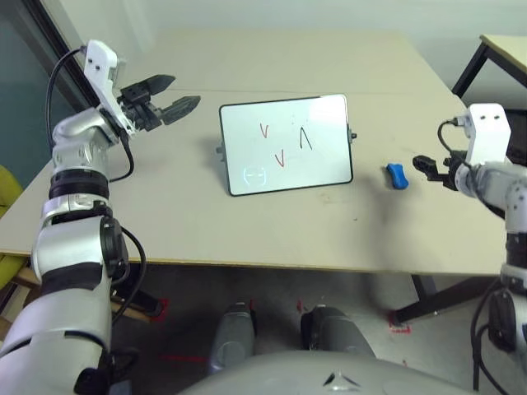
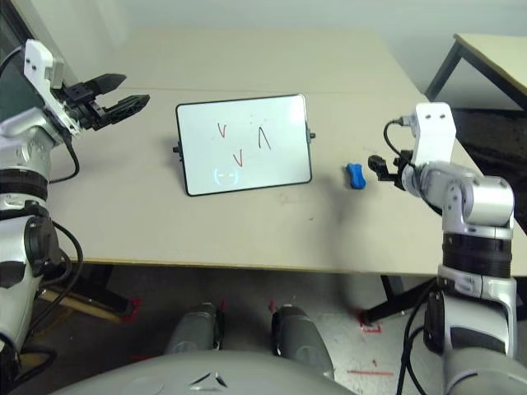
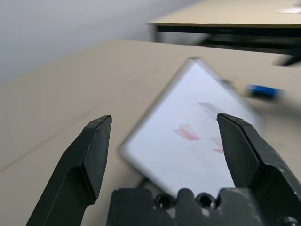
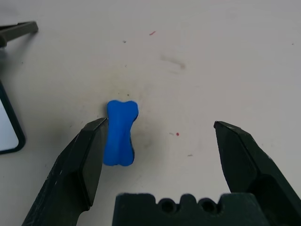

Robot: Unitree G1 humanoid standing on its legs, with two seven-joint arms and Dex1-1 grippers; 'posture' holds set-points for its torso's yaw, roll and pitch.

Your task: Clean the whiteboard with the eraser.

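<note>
The whiteboard [image 1: 286, 144] stands propped and tilted in the middle of the table, with red and black marker strokes on it. The blue eraser [image 1: 397, 175] lies flat on the table to the board's right. My right gripper [image 4: 159, 136] is open just to the right of the eraser; the eraser [image 4: 120, 133] sits by one of its fingers [image 4: 84, 160], not between closed pads. My left gripper [image 1: 169, 95] hovers open above the table to the left of the board, its fingers pointing at the whiteboard [image 3: 188, 136].
The beige table [image 1: 165, 206] has bare surface in front of and behind the board. A second table [image 1: 498, 58] with black legs stands at the far right. The table's front edge runs close below the board.
</note>
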